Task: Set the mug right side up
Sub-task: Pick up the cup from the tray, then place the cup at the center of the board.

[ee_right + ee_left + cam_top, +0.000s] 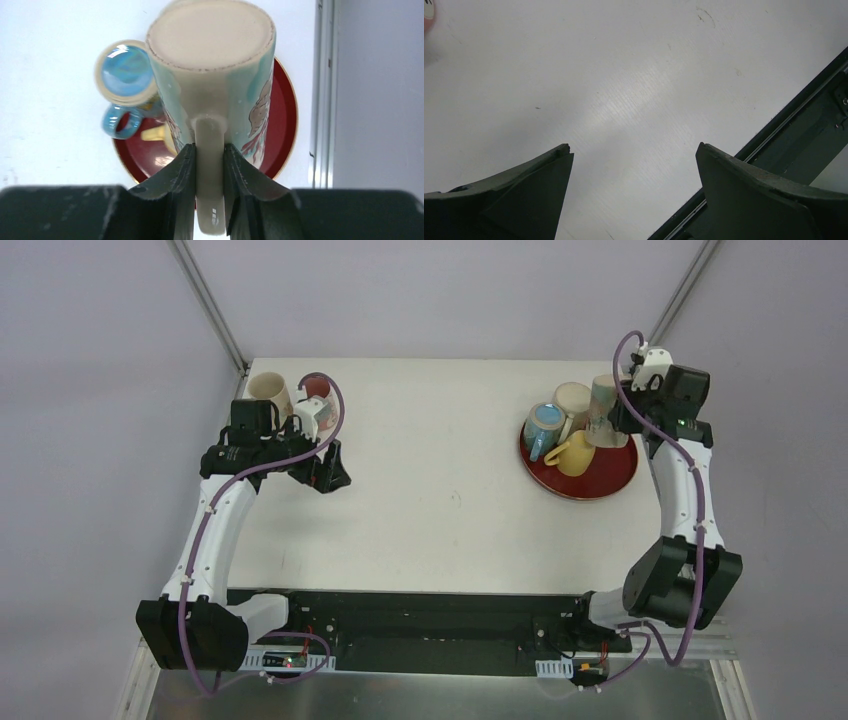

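Observation:
The mug [215, 75] is tall and cream-and-teal with a reddish pattern. It hangs over the red plate [282, 125] with its flat unglazed base turned toward the right wrist camera. My right gripper [209, 148] is shut on the mug's handle, one finger on each side. From above, that mug [606, 405] sits at the plate's back right edge, with the right gripper [620, 420] beside it. My left gripper [325, 468] is open and empty, well above the table at the left. In its wrist view the left gripper [634, 150] has only bare tabletop between the fingers.
The red plate [610, 478] also carries a blue mug [543, 428], a yellow mug [574, 453] and a cream mug [572, 400]. At the back left corner stand a cream mug [268, 392] and a red mug [318, 388]. Walls close in on both sides.

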Robot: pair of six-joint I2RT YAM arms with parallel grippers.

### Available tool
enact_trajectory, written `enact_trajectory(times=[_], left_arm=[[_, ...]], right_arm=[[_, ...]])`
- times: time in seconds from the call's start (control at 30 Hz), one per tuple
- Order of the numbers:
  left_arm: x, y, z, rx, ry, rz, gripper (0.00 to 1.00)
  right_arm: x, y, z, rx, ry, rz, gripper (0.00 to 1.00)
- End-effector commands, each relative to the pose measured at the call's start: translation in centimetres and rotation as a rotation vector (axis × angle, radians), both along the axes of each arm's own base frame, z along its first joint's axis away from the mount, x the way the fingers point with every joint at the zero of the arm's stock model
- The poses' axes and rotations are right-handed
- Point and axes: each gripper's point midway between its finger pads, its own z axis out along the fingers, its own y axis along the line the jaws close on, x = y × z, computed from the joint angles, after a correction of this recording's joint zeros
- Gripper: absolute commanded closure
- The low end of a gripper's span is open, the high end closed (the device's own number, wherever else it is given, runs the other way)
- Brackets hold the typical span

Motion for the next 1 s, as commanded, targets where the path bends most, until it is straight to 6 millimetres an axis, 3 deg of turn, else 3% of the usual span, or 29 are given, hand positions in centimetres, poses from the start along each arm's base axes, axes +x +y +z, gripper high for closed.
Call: enact_trajectory(times=[0.0, 0.2, 0.43, 0.7, 0.97], left_arm=[[0.1, -0.4, 1.1, -0.04, -0.043, -0.013, 0.01], [-0.2, -0.7, 1.2, -0.063, -0.051, -0.02, 0.01], [-0.3, -1.0, 1.3, -0.079, -0.062, -0.022, 0.01], [-0.4, -1.0, 1.4, -0.085, -0.069, -0.019, 0.01], [-0.5, -0.9, 1.2, -0.075, -0.071, -0.012, 0.01]], right_arm=[[0.8, 3.6, 10.6, 0.03, -0.296, 0.085, 1.0], [0.5, 6.0, 11.7, 0.018, -0.307, 0.121, 1.0], [0.1, 10.3, 11.0, 0.042, -0.271, 0.199, 1.0], [-1.3, 18.1, 9.9, 0.051, -0.241, 0.35, 1.0], [-2.2, 25.8, 6.9, 0.072, -0.227, 0.496, 1.0]])
